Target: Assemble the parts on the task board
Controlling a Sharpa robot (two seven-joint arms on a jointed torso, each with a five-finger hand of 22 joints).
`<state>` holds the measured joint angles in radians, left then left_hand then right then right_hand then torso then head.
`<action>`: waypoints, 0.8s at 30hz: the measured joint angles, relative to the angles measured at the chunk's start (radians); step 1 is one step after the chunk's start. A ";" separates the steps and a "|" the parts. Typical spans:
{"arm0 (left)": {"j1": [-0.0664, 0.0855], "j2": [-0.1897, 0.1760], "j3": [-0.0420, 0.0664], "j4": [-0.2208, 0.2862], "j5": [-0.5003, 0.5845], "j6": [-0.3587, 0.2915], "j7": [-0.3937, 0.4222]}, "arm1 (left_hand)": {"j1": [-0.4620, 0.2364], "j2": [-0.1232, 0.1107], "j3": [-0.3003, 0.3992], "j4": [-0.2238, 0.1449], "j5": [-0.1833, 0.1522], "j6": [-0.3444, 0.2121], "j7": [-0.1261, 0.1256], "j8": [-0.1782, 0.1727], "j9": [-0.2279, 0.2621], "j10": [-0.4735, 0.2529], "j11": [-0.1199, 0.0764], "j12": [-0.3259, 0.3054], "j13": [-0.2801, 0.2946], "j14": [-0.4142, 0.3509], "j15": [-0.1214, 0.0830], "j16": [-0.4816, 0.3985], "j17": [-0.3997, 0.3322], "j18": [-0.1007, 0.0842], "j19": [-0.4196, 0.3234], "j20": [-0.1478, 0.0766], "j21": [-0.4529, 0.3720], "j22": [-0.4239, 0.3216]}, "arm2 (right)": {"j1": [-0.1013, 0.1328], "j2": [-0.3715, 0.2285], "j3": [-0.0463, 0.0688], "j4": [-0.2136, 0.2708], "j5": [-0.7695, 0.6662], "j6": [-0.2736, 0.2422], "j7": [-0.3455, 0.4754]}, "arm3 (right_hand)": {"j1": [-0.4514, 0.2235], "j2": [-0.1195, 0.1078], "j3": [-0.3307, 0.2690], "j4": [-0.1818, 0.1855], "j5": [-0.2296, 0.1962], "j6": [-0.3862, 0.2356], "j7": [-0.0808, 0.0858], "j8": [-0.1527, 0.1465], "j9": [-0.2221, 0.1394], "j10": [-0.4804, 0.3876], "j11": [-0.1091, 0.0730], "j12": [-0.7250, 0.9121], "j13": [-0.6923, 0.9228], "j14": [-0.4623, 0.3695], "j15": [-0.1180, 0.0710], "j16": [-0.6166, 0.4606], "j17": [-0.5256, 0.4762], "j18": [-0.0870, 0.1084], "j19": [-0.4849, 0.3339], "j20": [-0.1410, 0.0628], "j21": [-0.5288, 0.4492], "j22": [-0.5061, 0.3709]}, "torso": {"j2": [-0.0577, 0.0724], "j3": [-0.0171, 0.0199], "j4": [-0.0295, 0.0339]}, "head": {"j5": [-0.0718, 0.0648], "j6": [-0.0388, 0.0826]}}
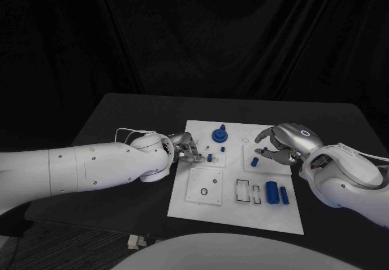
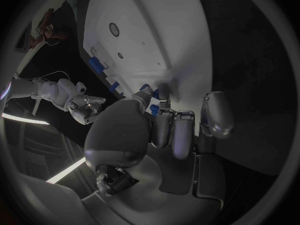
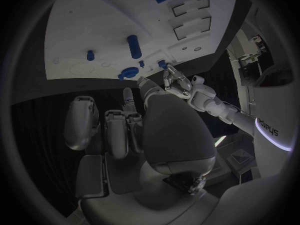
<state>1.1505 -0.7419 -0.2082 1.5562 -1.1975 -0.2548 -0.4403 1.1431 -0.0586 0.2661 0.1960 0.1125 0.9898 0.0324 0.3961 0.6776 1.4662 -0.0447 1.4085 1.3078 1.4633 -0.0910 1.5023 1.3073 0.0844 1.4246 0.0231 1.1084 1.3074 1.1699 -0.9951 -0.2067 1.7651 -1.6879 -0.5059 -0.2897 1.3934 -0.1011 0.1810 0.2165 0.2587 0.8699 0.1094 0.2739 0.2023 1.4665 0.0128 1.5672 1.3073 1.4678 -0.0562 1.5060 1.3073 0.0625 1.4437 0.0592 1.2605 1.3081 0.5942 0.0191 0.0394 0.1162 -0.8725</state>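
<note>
White task board (image 1: 231,216) carries several blue cylinders (image 1: 277,192); left hand (image 1: 185,148) and right hand (image 1: 280,145) grips unclear.

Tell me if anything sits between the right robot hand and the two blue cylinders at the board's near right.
A small blue peg on a raised white plate does. The right robot hand hovers over the task board, and the plate with the peg lies between it and the blue cylinders.

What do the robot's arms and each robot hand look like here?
Both arms are smooth white shells. The left robot hand and right robot hand are silver metal; the right carries a small glowing ring on its back. A thin white cable loops at the left wrist.
</note>
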 measured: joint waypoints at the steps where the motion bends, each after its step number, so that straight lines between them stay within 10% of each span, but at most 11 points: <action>1: 0.000 0.000 0.000 0.000 0.000 0.000 0.000 | 0.000 0.000 -0.006 0.001 -0.007 0.000 0.000 0.000 0.000 0.000 0.000 0.000 0.000 0.000 0.000 0.000 0.000 0.000 0.000 0.000 0.000 0.000 | 0.000 0.000 0.000 0.000 0.000 0.000 0.000 | 0.000 0.000 0.000 0.000 0.000 0.000 0.000 0.000 0.000 0.000 0.000 0.000 0.000 0.000 0.000 0.000 0.000 0.000 0.000 0.000 0.000 0.000 | 0.000 0.0000 0.0000 | 0.000 0.000; 8: 0.000 -0.001 0.000 0.000 0.000 0.003 -0.001 | -0.027 -0.005 -0.066 0.036 -0.058 -0.007 0.007 0.001 0.002 0.000 0.007 0.000 0.000 0.004 0.004 0.000 0.000 0.000 -0.004 0.004 -0.004 0.000 | 0.000 -0.001 0.000 0.000 0.000 0.000 0.000 | 0.000 0.000 0.000 0.000 0.000 0.000 0.000 0.000 0.000 0.000 0.000 0.000 0.000 0.000 0.000 0.000 0.000 0.000 0.000 0.000 0.000 0.000 | 0.000 0.0001 0.0000 | -0.002 0.000; 24: 0.000 -0.013 -0.001 0.009 0.000 0.003 0.004 | -0.091 -0.025 -0.235 0.094 -0.059 -0.036 0.010 0.038 0.047 0.000 0.007 0.004 0.000 0.004 0.004 0.000 0.001 0.000 -0.004 0.004 -0.003 0.000 | 0.000 -0.001 0.000 0.001 -0.001 0.000 0.000 | 0.000 0.000 0.000 0.000 0.000 0.004 -0.004 0.000 -0.002 0.000 0.000 0.000 0.001 0.000 0.000 0.000 0.000 0.000 0.000 0.000 0.000 0.000 | 0.000 0.0001 0.0000 | -0.002 0.000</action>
<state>1.1503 -0.7550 -0.2093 1.5655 -1.1973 -0.2517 -0.4361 1.0520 -0.0832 0.0309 0.2899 0.0531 0.9539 0.0428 0.4340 0.7247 1.4660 -0.0378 1.4125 1.3078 1.4670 -0.0873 1.5023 1.3080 0.0843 1.4210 0.0267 1.1050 1.3074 1.1697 -0.9965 -0.2067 1.7656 -1.6885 -0.5059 -0.2894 1.3934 -0.1011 0.1810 0.2164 0.2587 0.8734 0.1058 0.2739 0.2005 1.4665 0.0128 1.5672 1.3081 1.4678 -0.0562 1.5060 1.3073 0.0625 1.4437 0.0592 1.2605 1.3078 0.5947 0.0192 0.0394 0.1143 -0.8725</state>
